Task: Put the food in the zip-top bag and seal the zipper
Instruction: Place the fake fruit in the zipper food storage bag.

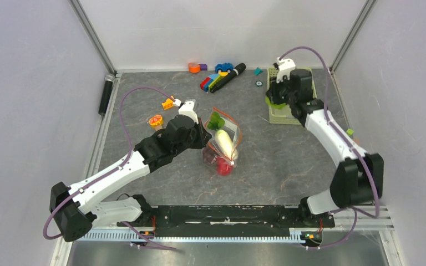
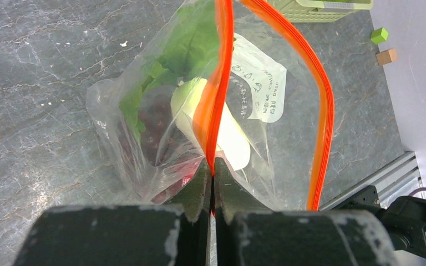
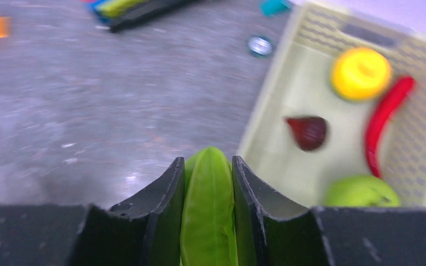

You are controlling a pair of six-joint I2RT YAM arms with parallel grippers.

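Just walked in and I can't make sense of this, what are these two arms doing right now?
The left gripper is pinched shut on the zipper of the zip-top bag, holding its mouth open; a white radish and other toy food are inside. The right gripper grips a green fruit near the pale green basket, where a yellow fruit and red chili lie. The bag is unsealed.

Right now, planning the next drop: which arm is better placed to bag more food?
Right: the right gripper grips a green fruit, while the left gripper pinches the orange zipper of the zip-top bag, holding its mouth open.
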